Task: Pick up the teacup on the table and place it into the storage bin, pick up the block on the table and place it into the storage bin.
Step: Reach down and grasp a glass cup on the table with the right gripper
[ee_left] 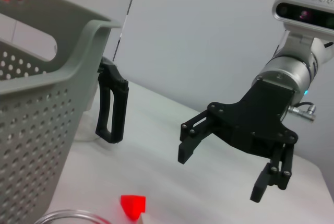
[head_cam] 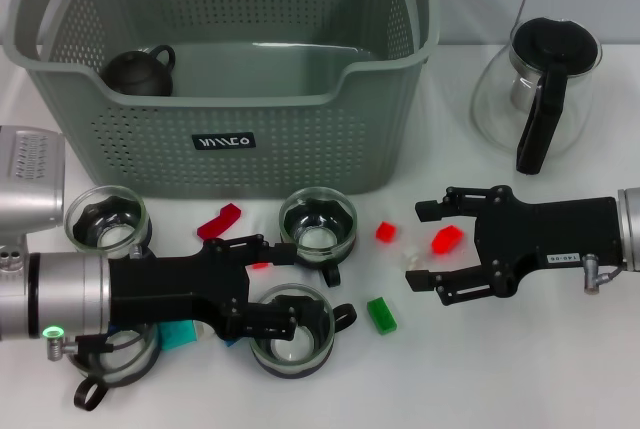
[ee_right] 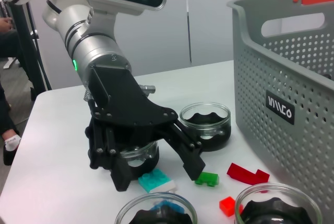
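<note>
The storage bin stands at the back, and a black teapot lies inside it at the left. Several glass teacups sit in front of the bin: one at the centre, one nearer me, one at the left. My left gripper hangs open between the centre and near teacups, its lower finger over the near cup's rim. My right gripper is open, with a red block lying between its fingers. A green block and a small red block lie between the two grippers.
A glass pitcher with a black lid and handle stands at the back right. A long red block lies by the bin's front wall. A teal block and another teacup lie under my left arm.
</note>
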### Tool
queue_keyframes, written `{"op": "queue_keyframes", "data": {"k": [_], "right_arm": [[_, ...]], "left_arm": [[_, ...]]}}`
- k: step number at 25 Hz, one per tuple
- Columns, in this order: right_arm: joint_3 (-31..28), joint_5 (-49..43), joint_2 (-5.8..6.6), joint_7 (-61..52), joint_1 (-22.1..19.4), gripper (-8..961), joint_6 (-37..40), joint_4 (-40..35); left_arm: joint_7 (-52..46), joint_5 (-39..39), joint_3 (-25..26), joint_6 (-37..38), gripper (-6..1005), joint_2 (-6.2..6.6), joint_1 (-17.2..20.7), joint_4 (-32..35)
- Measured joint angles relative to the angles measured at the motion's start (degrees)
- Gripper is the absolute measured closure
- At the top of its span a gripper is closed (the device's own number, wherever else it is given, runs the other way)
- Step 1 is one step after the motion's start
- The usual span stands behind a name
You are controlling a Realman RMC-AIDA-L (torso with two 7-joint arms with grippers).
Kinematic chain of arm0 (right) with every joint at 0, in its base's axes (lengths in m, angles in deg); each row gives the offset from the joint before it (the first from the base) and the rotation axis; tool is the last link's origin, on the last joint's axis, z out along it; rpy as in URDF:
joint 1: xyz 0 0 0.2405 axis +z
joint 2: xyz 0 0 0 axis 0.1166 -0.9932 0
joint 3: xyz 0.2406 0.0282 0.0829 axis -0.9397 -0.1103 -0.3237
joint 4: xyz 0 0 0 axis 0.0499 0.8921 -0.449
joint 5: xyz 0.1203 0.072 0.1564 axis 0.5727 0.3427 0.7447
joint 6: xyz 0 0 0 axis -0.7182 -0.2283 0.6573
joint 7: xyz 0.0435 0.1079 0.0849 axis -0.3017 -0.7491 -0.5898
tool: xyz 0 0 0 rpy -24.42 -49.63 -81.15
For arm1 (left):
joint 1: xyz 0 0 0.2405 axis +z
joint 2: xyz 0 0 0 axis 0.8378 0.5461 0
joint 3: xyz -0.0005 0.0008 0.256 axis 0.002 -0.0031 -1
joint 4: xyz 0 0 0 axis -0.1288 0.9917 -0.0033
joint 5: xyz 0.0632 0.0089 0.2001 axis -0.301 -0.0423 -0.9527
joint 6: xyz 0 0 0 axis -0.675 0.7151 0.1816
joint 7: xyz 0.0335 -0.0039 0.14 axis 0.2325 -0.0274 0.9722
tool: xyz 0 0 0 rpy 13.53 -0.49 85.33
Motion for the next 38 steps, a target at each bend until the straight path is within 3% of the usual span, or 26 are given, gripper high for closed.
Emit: {"op": "queue_keyframes", "data": {"k": [13,22,24,29,38], "right_arm": [[0.96,-0.97,0.19,-1.7,-0.26,36,-0.2,-3.18],[3.38,-17.24,0.53,-18.61,2.58,37,0.15,-18.21],[3.9,-18.95,0.51,-20.03,3.31,37,0.16,-18.68],[5.76,-25.05,-0.51,-23.64,6.89,36,-0.29,-18.89],[9.39,-19.98,-1.32,-23.24,8.2,37,2.33,-18.79]], "left_arm": [[-0.21,0.07,0.2,2.37,97,0.35,-0.51,0.37],[-0.27,0.08,0.02,3.32,96,0.05,-0.6,0.21],[-0.36,0.09,0.13,3.41,96,-0.04,-0.6,0.07],[-0.46,0.3,0.3,3.5,96,-0.52,-0.59,-0.04],[-0.47,0.3,0.38,4.0,97,-0.24,-0.11,0.21]]}}
